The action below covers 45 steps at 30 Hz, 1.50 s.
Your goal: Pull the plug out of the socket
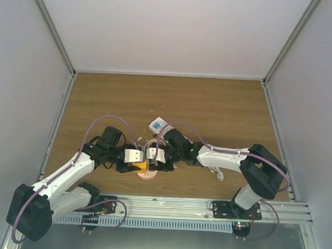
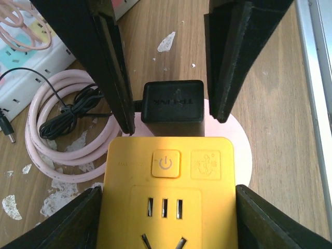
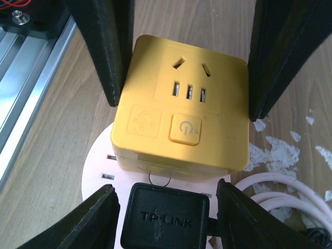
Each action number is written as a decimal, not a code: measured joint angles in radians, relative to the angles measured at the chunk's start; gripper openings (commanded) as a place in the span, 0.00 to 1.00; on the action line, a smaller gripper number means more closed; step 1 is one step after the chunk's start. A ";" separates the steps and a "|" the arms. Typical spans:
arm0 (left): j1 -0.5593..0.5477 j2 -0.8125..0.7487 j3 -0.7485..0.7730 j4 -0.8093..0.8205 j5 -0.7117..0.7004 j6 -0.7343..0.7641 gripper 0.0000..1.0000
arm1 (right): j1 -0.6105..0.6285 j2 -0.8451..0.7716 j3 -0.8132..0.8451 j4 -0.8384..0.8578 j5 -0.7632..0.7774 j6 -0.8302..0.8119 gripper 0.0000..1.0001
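Straddling a yellow cube socket (image 3: 181, 104) with my left gripper (image 2: 168, 189), I have its two black fingers pressed against opposite sides of the cube, clamped on it. The socket is above a round pink socket (image 3: 98, 155) on a wooden table (image 1: 211, 104), close to my mounts and roughly midway between the two arms.

A black plug (image 2: 173, 106) is seated in the side of the socket that faces away from my left wrist, clear of the table. A thin black cord (image 2: 78, 106) leaves it. My right gripper (image 3: 166, 185) comes in from the opposite side. Its jaws stand apart, one finger on either flank of the plug, with a thin gap showing at each side, so nothing is gripped there yet. A pink coil (image 2: 41, 129) lies on the table just beside the pink socket.

As I judge it, the step in hand is closing on the plug. To do it well, I should keep the plug centred between the fingers and take its flat sides, not the cord. The pull should then go straight back along the line of the pins, level with the table, without twisting. My left grip should stay firm and hold still, so the cube does not slide or tip after the plug. I cannot tell whether the cube is fixed to the pink socket.
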 measured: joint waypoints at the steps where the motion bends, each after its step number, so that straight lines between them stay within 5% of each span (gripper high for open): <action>1: -0.002 -0.002 -0.005 0.008 0.001 -0.005 0.44 | 0.001 0.000 0.002 -0.006 0.006 0.000 0.61; 7: -0.009 -0.014 -0.028 0.046 0.008 -0.039 0.44 | -0.010 -0.029 0.004 -0.047 0.034 0.040 0.76; 21: -0.011 -0.016 -0.031 0.059 0.002 -0.074 0.44 | -0.119 -0.108 -0.086 -0.061 -0.063 0.051 0.72; 38: -0.015 -0.017 -0.041 0.087 -0.005 -0.080 0.44 | -0.092 0.018 -0.089 0.062 -0.114 0.051 0.60; 45: -0.015 -0.017 -0.048 0.099 -0.005 -0.078 0.47 | -0.091 0.033 -0.089 0.113 -0.115 0.063 0.47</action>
